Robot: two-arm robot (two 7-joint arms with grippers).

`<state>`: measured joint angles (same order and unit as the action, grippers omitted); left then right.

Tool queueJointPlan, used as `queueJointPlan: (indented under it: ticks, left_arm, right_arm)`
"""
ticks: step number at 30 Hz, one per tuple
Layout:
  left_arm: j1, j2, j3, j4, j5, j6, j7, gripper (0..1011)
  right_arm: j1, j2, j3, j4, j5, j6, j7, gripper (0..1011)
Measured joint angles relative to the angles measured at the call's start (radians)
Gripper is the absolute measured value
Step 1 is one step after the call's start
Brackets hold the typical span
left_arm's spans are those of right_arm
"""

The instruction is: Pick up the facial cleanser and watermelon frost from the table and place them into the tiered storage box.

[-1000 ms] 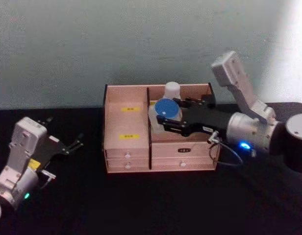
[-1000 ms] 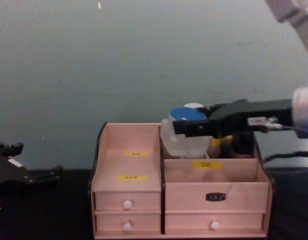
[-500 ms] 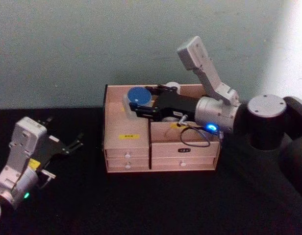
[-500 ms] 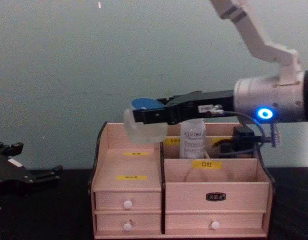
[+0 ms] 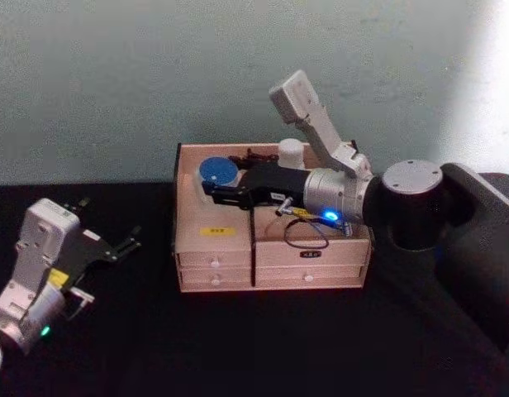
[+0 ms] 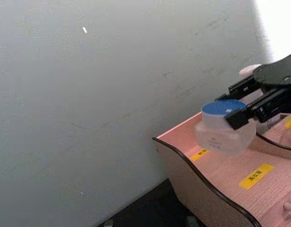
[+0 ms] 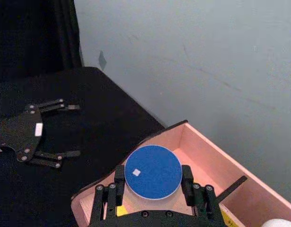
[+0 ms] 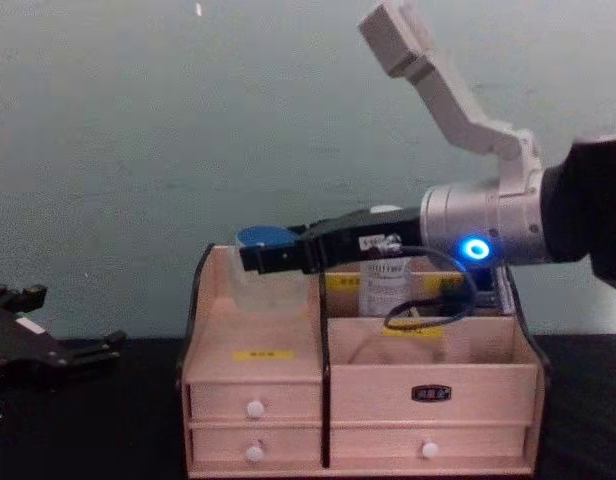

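Note:
The watermelon frost [image 5: 216, 171], a clear jar with a blue lid, is held up in the rear left compartment of the tiered storage box [image 5: 230, 250]. My right gripper [image 5: 215, 182] is shut on it, one finger on each side of the lid [image 7: 153, 171]. The jar [image 6: 224, 128] does not yet rest on the compartment floor. The facial cleanser [image 8: 386, 289] stands upright in the rear right compartment, its white cap [image 5: 291, 152] behind the right arm. My left gripper [image 5: 121, 244] is parked open above the table at the left, its fingers [image 7: 55, 153] spread.
The box [image 8: 428, 375] has small drawers with white knobs along its front and yellow labels on its tiers. A pale wall [image 5: 155, 74] stands close behind it. Black tabletop [image 5: 254, 347] lies open in front of the box and between the box and the left gripper.
My right gripper has carried the jar leftward from above the right compartments to the rear left compartment and is lowering it in. The left arm has not moved.

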<state>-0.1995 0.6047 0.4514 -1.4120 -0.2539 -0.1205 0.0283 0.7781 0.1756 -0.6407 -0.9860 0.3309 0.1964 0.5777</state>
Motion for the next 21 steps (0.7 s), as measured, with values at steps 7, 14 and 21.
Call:
queueJointPlan:
  ticks: [7, 14, 21]
  left_arm:
    - [0.000, 0.000, 0.000, 0.000, 0.000, 0.000, 0.000, 1001]
    - [0.000, 0.000, 0.000, 0.000, 0.000, 0.000, 0.000, 1001]
    - [0.000, 0.000, 0.000, 0.000, 0.000, 0.000, 0.000, 1002]
  right_arm:
    - [0.016, -0.026, 0.000, 0.066, -0.012, 0.001, 0.001, 717]
    - [0.023, -0.042, 0.005, 0.101, -0.023, 0.006, 0.002, 717]
    - [0.023, -0.048, 0.011, 0.113, -0.032, 0.012, 0.004, 717]
